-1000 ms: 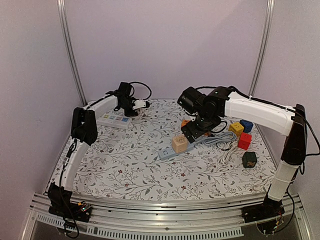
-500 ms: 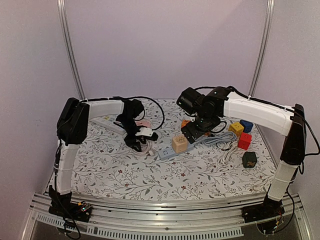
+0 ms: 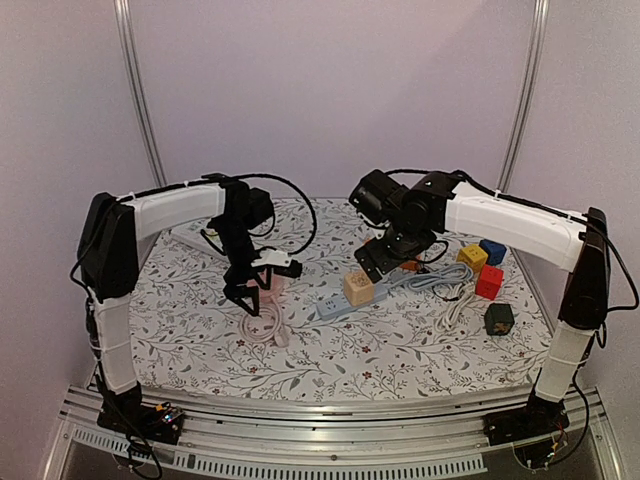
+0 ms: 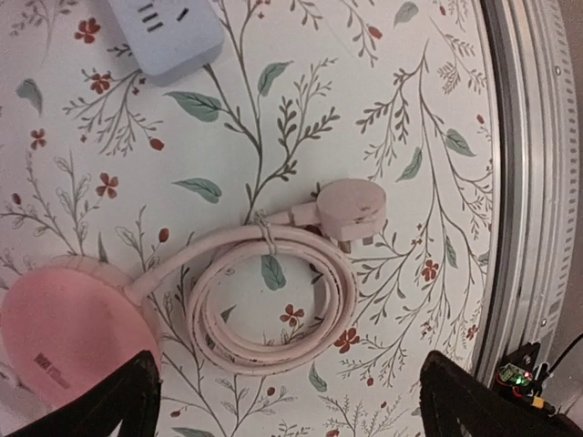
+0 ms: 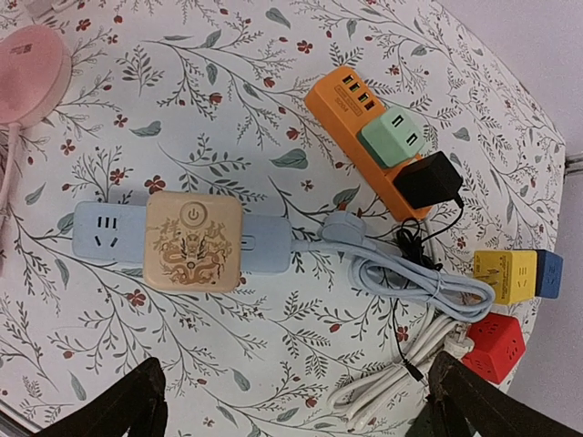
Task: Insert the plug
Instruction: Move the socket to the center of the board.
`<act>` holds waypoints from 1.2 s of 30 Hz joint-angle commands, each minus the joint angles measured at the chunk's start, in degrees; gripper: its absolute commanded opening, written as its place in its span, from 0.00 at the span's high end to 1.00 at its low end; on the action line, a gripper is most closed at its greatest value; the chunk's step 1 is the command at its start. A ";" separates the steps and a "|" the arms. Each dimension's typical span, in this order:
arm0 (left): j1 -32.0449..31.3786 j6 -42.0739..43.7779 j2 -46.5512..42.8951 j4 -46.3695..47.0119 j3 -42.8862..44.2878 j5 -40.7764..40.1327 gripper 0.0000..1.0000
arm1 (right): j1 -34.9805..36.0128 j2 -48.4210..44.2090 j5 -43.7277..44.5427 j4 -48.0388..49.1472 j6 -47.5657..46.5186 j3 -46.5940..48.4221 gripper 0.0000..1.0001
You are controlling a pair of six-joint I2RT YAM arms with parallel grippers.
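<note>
Now that our left gripper [image 3: 262,283] has swung toward the near side and spread its jaws, empty, we see the pink plug [image 4: 351,211] lying loose below it. The frame rail [image 4: 537,182] is at three o'clock, the blue strip [image 4: 164,32] at eleven, with bare cloth around. The right gripper [image 3: 385,258] hangs wide open, empty.

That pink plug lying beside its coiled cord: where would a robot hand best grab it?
Likely the plug by its broad head, from straight above, fingers on the two edges flanking the cord exit. It lies back-up on the table, pins peeking from underneath, so the top and rim are free. The open left gripper hangs over it.
</note>
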 commanded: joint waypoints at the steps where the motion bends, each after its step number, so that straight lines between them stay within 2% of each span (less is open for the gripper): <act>1: 1.89 -22.59 -3.10 7.52 2.94 -3.78 0.01 | 0.50 -0.68 -0.79 1.80 0.08 0.87 0.01; 4: 4.21 -40.36 -1.82 21.15 1.93 -11.90 0.01 | 0.82 -0.92 -1.08 2.27 0.42 0.08 0.01; 6: 5.82 -49.40 0.12 24.08 2.04 -12.92 0.00 | 1.27 -1.22 -0.73 2.45 0.52 -0.43 0.01; 11: 5.66 -61.12 0.38 30.95 -2.96 -14.45 0.01 | 2.11 -2.56 0.19 3.03 1.51 -2.98 0.01; 17: 3.08 -66.86 -1.20 39.53 -9.28 -19.16 0.01 | 2.30 -3.93 0.63 3.96 2.63 -5.41 0.01; 24: 1.51 -70.46 1.79 39.67 -10.18 -19.85 0.00 | 2.42 -3.23 1.08 4.01 2.12 -5.71 0.01; 31: 1.31 -69.68 3.09 39.66 -11.38 -23.38 0.00 | 2.39 -2.64 0.97 4.08 2.01 -5.83 0.01; 36: 0.88 -70.16 3.15 38.81 -12.70 -21.76 0.00 | 2.41 -2.40 1.33 4.09 1.95 -6.23 0.01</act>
